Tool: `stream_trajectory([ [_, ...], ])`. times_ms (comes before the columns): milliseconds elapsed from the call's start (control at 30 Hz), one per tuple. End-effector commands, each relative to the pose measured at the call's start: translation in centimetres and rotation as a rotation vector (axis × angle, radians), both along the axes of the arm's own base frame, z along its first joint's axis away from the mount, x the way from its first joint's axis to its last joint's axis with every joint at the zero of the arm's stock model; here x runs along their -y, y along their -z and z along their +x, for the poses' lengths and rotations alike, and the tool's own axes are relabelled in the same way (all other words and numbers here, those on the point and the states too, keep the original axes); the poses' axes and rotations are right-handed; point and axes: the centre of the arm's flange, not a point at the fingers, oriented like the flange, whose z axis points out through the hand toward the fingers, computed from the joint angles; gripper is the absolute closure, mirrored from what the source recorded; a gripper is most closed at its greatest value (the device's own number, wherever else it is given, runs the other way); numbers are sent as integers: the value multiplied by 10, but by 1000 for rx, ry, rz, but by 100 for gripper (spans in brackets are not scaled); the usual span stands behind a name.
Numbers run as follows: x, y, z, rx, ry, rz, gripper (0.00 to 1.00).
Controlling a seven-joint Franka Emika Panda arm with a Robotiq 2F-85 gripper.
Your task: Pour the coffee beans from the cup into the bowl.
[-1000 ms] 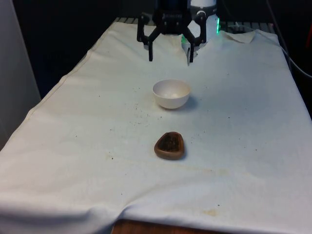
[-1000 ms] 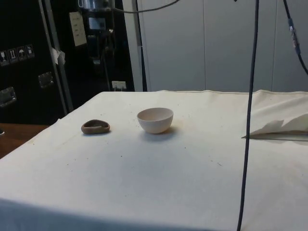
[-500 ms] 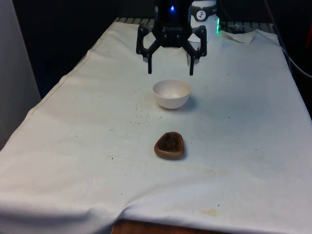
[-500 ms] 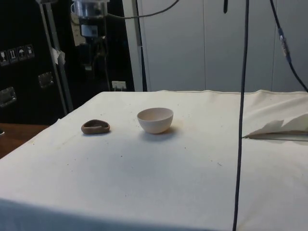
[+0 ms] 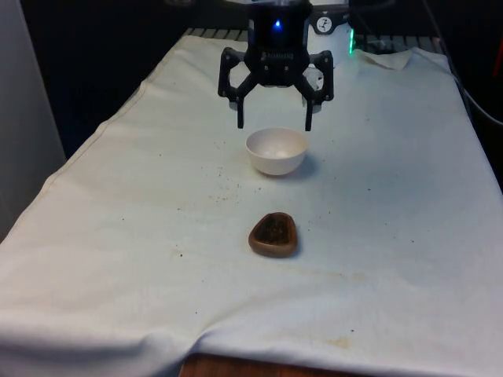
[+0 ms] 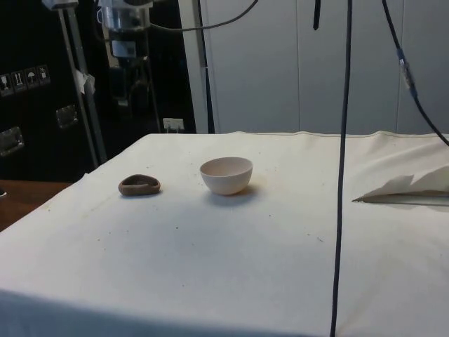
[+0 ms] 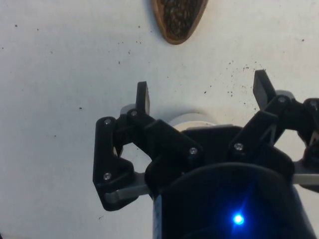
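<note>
No readable text, brand or number anywhere. Small stickers on dark cabinet in side view carried pictograms, too small to read.

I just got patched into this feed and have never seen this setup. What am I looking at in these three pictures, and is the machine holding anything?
It is one robot arm ending in a black two-fingered gripper. One picture looks across the table at it, one looks from the table's side, and one comes from a camera on the wrist, looking down past the gripper. On the white cloth stand a white bowl and, nearer the front camera, a small brown cup with coffee beans in it. The jaws are open and hold nothing; the gripper hangs in the air nearer the cup than the bowl.
</note>
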Motion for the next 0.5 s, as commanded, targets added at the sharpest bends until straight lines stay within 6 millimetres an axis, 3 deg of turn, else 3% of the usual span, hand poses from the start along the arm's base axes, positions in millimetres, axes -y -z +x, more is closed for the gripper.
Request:
stream_trajectory([
  [0,0,1,0,4,-1,-2,0],
  [467,12,32,4,30,-10,-9,0],
])
